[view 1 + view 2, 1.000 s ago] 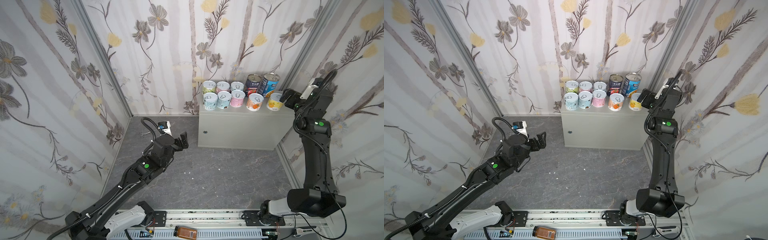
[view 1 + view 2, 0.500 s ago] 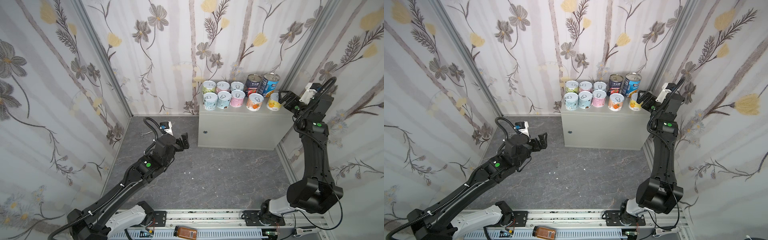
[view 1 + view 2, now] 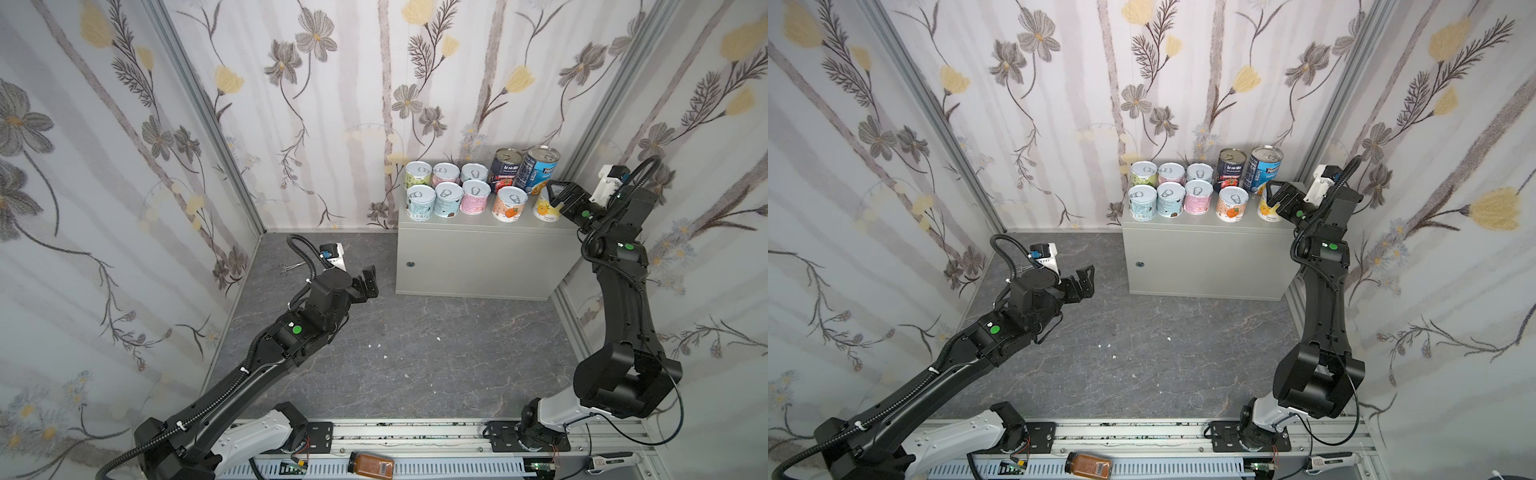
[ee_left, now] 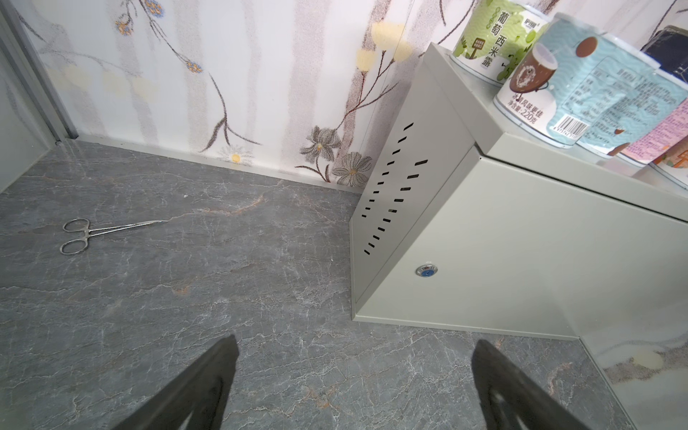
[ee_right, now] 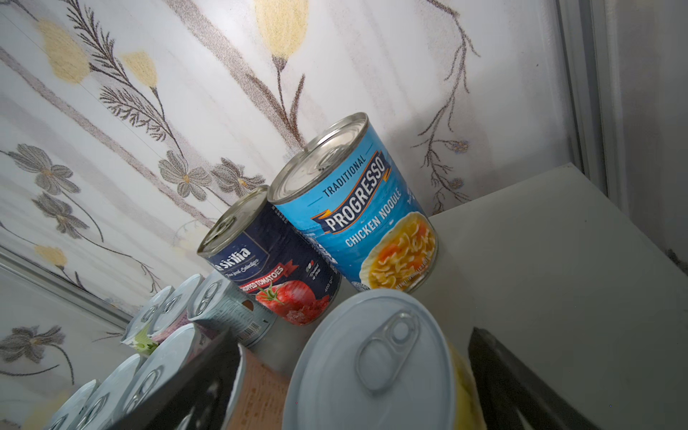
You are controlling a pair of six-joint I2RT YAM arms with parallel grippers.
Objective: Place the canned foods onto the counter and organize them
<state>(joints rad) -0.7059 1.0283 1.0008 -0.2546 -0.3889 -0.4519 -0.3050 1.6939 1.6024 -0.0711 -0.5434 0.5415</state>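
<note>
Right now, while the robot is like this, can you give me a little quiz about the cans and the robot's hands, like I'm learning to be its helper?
1. How many canned foods stand on the counter?
2. True or false: the left gripper is holding a can.
3. Which can stands between the fingers of the right gripper? A) the dark tomato can B) the yellow can C) the green can

Key:
1. Ten.
2. False: it is open and empty, over the floor.
3. B.
</note>
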